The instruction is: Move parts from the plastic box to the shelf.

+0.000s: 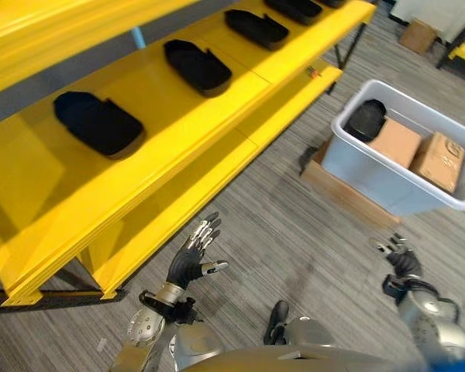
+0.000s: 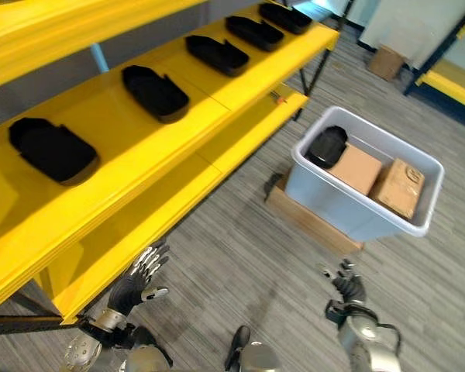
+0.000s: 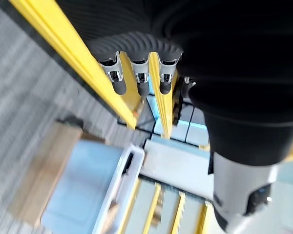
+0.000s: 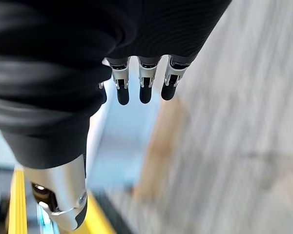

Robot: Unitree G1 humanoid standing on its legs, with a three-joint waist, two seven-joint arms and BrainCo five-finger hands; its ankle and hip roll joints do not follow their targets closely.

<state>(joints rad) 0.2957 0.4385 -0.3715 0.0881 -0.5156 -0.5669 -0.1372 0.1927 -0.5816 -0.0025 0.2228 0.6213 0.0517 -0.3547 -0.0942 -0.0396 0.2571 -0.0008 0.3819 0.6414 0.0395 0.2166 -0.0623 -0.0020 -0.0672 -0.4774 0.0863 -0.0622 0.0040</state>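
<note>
**Both hands empty over open floor; one part in the box**

You have a wide strip of bare grey carpet [image 1: 294, 232] between the yellow shelf [image 1: 217, 101] on your left and the plastic box [image 1: 407, 147] ahead on your right. The shelf's front edge runs diagonally away from you, with a lower yellow ledge [image 1: 217, 186] jutting out beneath it toward the open floor. The box sits on a low wooden board [image 1: 345, 194], whose edge sticks out past the box wall on the near side.

Your left hand [image 1: 195, 252] hangs just off the lower ledge, fingers straight and spread, holding nothing. Your right hand [image 1: 399, 260] hovers high over the carpet, short of the box's near wall; its fingers are extended in its wrist view and it carries nothing.

A black part [image 1: 366, 120] lies in the box's far-left corner, well apart from both hands, beside two cardboard cartons [image 1: 418, 151] that fill the rest of the box. On the upper shelf level, black parts [image 1: 198, 66] lie in a row, spaced apart along the board; the nearest one [image 1: 98, 124] is above and beyond your left hand.
</note>
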